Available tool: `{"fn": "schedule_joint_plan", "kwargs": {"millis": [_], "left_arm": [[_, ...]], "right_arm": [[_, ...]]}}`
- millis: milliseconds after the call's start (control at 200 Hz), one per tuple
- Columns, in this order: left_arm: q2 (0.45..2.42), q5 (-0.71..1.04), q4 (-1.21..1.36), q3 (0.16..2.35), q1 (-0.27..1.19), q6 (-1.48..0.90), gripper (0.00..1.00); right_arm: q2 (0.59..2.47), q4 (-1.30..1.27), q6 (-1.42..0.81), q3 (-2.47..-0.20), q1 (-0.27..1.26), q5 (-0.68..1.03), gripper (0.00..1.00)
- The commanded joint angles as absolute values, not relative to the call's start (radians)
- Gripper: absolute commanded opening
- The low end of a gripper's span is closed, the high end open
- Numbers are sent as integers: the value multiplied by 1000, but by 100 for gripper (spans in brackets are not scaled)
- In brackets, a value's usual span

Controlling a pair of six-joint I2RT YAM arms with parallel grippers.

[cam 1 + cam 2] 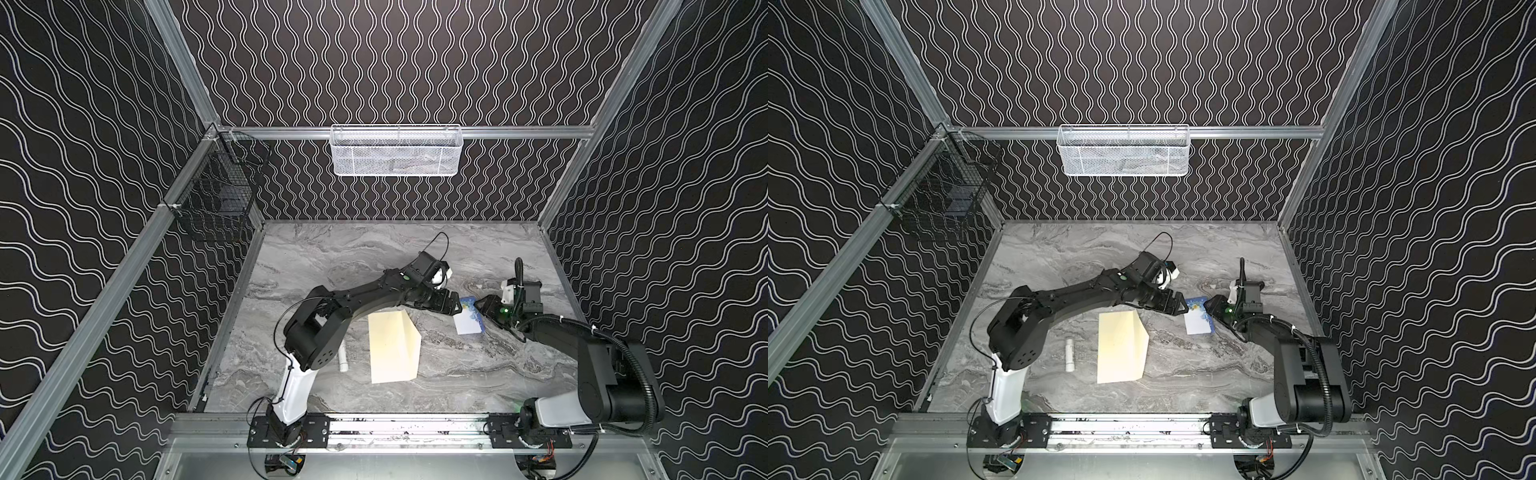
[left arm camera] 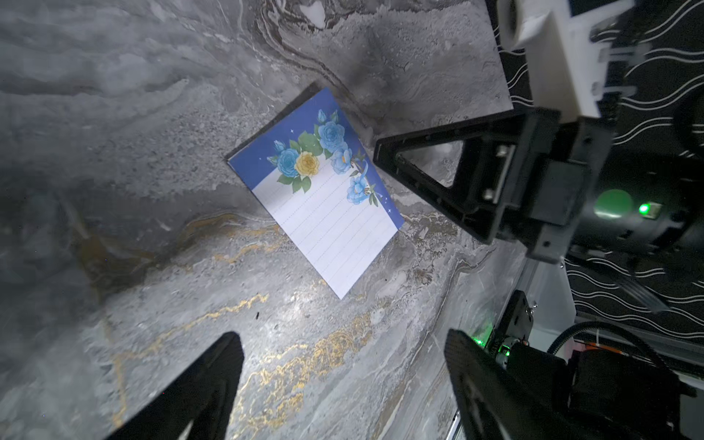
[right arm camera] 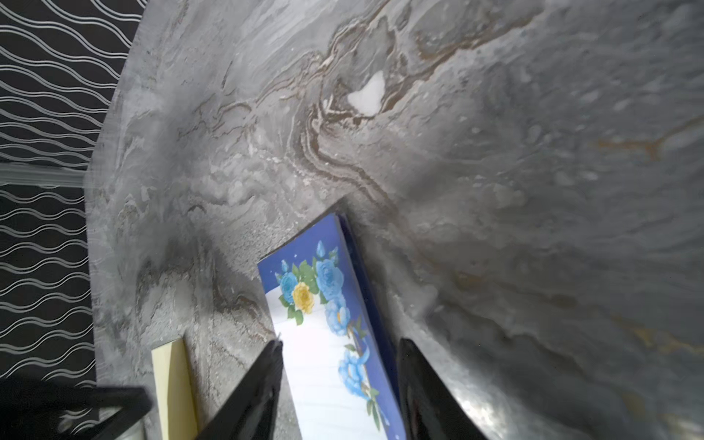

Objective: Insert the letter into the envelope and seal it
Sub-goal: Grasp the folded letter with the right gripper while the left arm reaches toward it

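1. The letter (image 2: pixel 320 198) lies folded on the desk (image 1: pixel 332 257), floral face up, to the right of the envelope (image 1: pixel 392 347) and apart from it.
2. Your right gripper (image 3: pixel 341 341) straddles the letter's floral end with its jaws about half apart, clamping nothing. It looks set to pinch an edge.
3. Your left gripper (image 2: pixel 343 335) hovers wide open and empty between envelope and letter, probably to steady the sheet.
4. Both grippers crowd that 1 spot, so a collision is possible.
5. The left arm arches over the envelope's far end.
6. A white cylinder (image 1: pixel 1069 353) lies left of the envelope, out of the way.
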State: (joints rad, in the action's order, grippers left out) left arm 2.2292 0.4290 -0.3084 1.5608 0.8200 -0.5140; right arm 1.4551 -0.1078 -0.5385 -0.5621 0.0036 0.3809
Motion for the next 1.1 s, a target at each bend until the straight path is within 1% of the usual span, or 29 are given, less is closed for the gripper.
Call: {"fn": "schedule_joint_plan", "kwargs": {"millis": [0, 100, 300, 455, 530, 786, 896, 1096], "left_arm": [[2271, 475, -281, 1596, 823, -506, 86], [2313, 485, -302, 1642, 827, -502, 85], [2358, 498, -282, 1658, 833, -508, 84], [2396, 517, -272, 1675, 833, -512, 81], [2405, 527, -263, 1676, 833, -517, 78], [2413, 537, -241, 1661, 832, -529, 75], [2416, 542, -231, 1649, 831, -534, 74], [2410, 545, -213, 1622, 831, -542, 73]], "right_arm": [[1460, -130, -531, -552, 0, 418, 50], [1465, -128, -532, -536, 0, 438, 49], [1442, -102, -516, -516, -8, 462, 48], [1427, -98, -520, -503, -14, 496, 46], [1417, -101, -527, -494, -15, 516, 45], [1396, -105, -532, -476, -16, 559, 41], [1398, -116, -535, -471, -17, 574, 39], [1385, -147, -544, -456, -17, 593, 30]]}}
